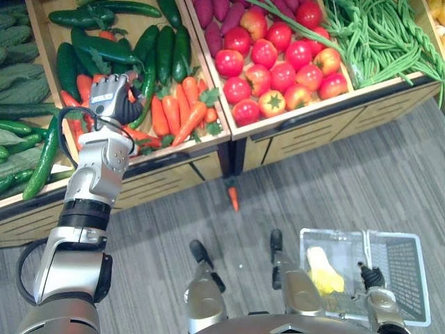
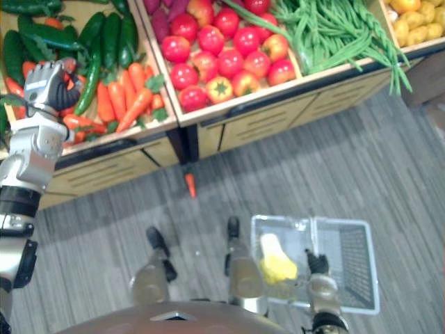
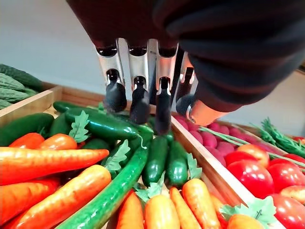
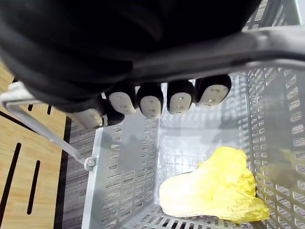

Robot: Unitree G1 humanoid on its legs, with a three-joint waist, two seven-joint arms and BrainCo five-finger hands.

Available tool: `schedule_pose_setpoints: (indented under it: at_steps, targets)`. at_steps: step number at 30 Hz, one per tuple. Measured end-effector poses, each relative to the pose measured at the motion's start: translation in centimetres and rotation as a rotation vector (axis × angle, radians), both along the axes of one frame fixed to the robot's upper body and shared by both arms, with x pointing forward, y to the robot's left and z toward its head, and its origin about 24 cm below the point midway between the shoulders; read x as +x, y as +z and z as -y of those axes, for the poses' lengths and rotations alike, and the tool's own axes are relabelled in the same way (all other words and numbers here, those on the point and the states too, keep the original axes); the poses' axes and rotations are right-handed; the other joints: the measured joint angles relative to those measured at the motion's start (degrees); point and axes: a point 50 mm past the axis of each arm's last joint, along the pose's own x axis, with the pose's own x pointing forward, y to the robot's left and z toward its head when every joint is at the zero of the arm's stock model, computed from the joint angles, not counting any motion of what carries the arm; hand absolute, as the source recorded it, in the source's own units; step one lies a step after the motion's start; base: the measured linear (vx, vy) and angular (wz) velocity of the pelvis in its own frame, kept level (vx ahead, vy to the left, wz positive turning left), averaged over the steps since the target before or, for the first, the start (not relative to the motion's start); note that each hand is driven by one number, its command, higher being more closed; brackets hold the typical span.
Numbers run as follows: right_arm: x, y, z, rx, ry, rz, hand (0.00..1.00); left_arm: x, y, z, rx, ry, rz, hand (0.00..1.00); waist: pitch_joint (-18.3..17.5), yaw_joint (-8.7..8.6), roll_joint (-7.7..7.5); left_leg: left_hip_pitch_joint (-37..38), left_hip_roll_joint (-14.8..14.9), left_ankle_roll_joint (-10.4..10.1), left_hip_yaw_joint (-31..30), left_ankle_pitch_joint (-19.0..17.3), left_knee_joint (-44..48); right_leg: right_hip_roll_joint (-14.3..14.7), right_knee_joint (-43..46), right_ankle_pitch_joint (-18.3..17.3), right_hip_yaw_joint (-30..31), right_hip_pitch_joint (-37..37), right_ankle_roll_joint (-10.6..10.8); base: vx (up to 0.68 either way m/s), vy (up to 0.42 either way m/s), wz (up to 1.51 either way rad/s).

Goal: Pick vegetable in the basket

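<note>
Wooden crates stand over a grey plank floor in the left eye view, with the left hand above carrots and cucumbers. The left wrist view shows its fingers released, hanging straight and grasping nothing. In the right wrist view the right hand has its fingers clenched round the handle of the basket, where a yellow vegetable lies.

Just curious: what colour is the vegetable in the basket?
The vegetable is yellow; right wrist view shows it best.
</note>
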Motion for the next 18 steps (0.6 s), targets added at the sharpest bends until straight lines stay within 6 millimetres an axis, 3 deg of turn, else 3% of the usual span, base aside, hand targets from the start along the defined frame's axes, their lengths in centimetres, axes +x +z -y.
schedule_pose_setpoints:
  at_steps: [5, 9, 18]
  targets:
    - [0.0, 0.0, 0.0, 0.001, 0.0, -0.001, 1.0, -0.2, -0.5, -0.1, -0.004, 0.002, -0.019, 0.0, -0.04, -0.03, -0.06, 0.09, -0.07, 0.03, 0.0, 0.03, 0.0, -0.08, 0.03, 0.01, -0.09, 0.16, -0.02, 0.0, 0.0, 0.0]
    - [0.0, -0.1, -0.2, 0.006, -0.001, -0.002, 1.0, -0.6, -2.4, -0.2, -0.055, 0.004, -0.078, 0.0, -0.04, -0.09, -0.05, 0.12, -0.04, 0.01, 0.26, 0.0, 0.0, -0.06, 0.03, 0.0, 0.03, 0.09, -0.01, 0.0, 0.0, 0.0]
    - [0.2, 0.0, -0.2, 0.011, 0.001, 0.0, 1.0, -0.9, -5.2, 1.6, -0.259, 0.013, -0.109, 0.0, -0.04, -0.03, -0.05, 0.11, 0.05, -0.12, 1.59, -0.11, 0.01, 0.13, 0.02, -0.2, 1.13, -0.79, 0.04, -0.01, -0.01, -0.06]
